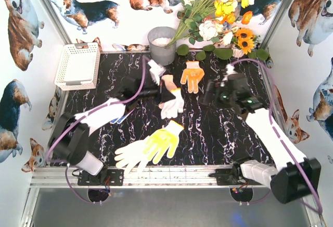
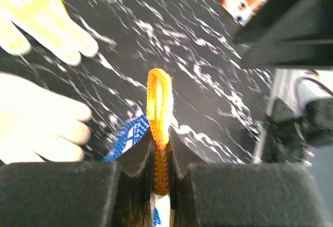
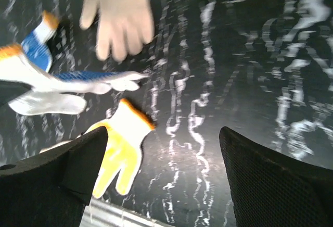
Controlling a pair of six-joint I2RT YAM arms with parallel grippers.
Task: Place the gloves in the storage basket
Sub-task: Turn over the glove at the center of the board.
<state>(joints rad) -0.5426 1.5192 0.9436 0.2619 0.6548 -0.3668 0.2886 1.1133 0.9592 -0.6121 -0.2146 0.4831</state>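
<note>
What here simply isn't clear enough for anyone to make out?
1. Left wrist view: the held glove shows mostly its orange cuff; the left gripper covers much of the rest.
2. Top view: what fills the bucket is too small to tell.
3. Right wrist view: the pale glove is blurred and cut off by the top edge.

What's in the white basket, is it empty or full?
Empty. From above, the basket shows only its bare white floor, nothing inside.

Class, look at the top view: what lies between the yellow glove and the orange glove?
A white glove hangs from the left gripper between the yellow glove and the orange glove; the top view shows it.
</note>
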